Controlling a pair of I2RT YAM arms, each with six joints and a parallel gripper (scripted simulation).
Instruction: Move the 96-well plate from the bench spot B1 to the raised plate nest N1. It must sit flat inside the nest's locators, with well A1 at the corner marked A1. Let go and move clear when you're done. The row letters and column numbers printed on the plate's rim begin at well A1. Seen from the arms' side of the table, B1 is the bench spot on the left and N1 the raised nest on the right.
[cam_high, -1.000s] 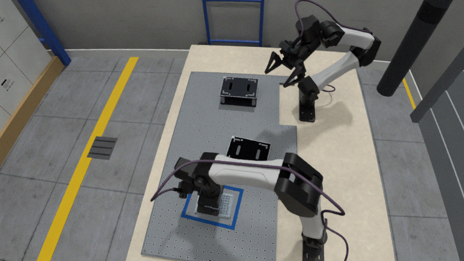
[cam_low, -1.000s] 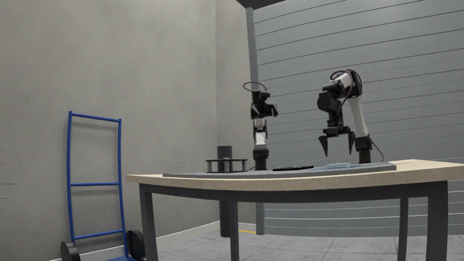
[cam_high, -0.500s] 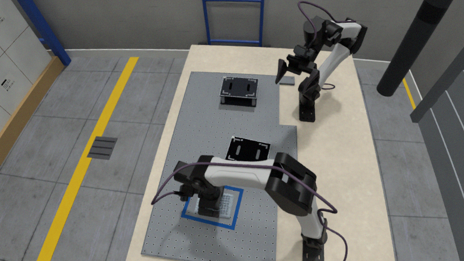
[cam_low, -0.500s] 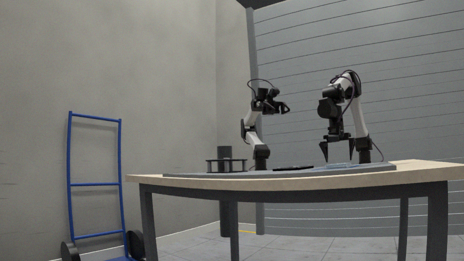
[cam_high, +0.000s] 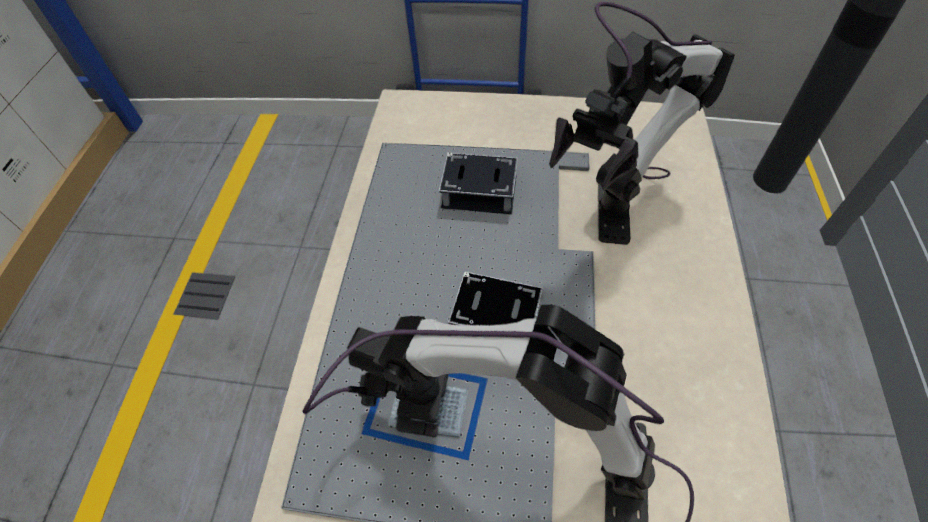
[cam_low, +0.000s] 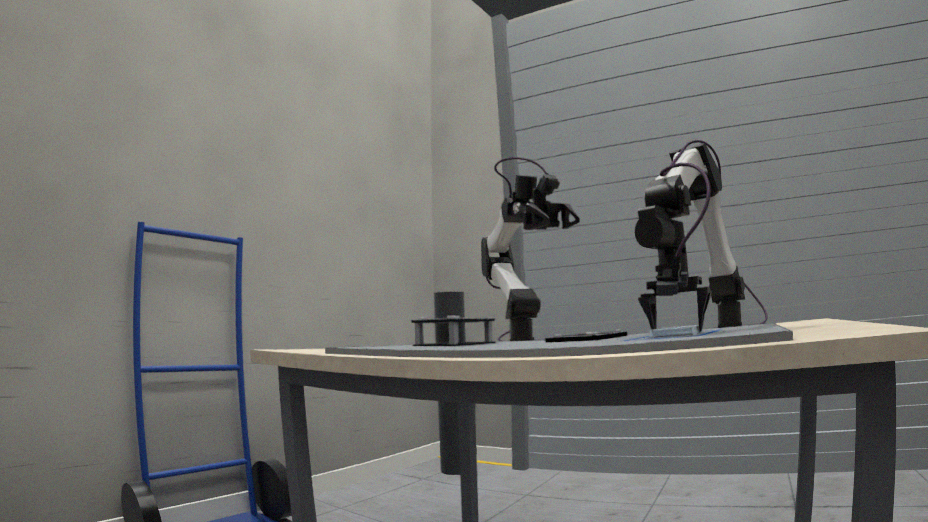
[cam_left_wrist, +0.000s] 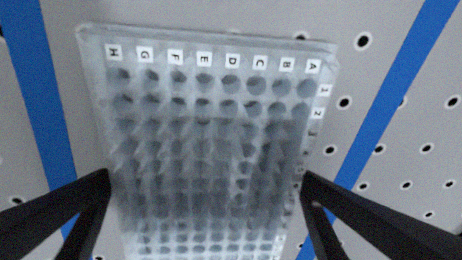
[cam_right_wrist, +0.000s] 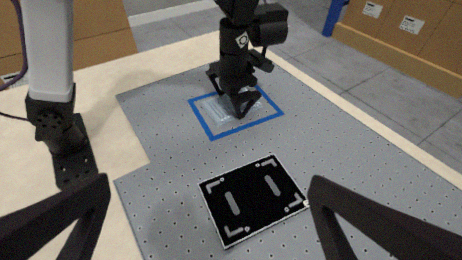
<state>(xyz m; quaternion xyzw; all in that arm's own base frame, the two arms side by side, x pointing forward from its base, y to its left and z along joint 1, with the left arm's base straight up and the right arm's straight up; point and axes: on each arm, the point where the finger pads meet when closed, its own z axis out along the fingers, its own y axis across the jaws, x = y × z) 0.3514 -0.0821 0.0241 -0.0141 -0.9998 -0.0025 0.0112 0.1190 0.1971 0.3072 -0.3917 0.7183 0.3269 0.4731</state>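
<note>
At my far left, the clear 96-well plate (cam_high: 452, 412) (cam_low: 673, 331) (cam_left_wrist: 205, 105) (cam_right_wrist: 217, 112) lies flat within the blue rectangular outline (cam_high: 476, 415) (cam_low: 710, 331) (cam_left_wrist: 55, 150) (cam_right_wrist: 200, 120) at B1; my black left gripper (cam_high: 417, 415) (cam_low: 678, 331) (cam_left_wrist: 210, 179) (cam_right_wrist: 231, 106) points down over it, released, fingers wide beside the two long edges; its long axis runs between them, so I judge the coming squeeze goes across the short width, though I cannot tell whether either pad touches; in my left wrist view A1 sits at the upper right corner, a bearing I must carry through to the nest; next along is the low black nest (cam_high: 496, 298) (cam_low: 586, 336) (cam_right_wrist: 252, 200), not my goal; farther right stands the raised black plate nest (cam_high: 478, 174) (cam_low: 478, 320), N1, no plate on it; my black right gripper (cam_high: 577, 174) (cam_low: 561, 222) (cam_right_wrist: 214, 184) hangs aloft nearer that nest, spread and holding nothing; the left is plainly the nearer hand for lifting.
</note>
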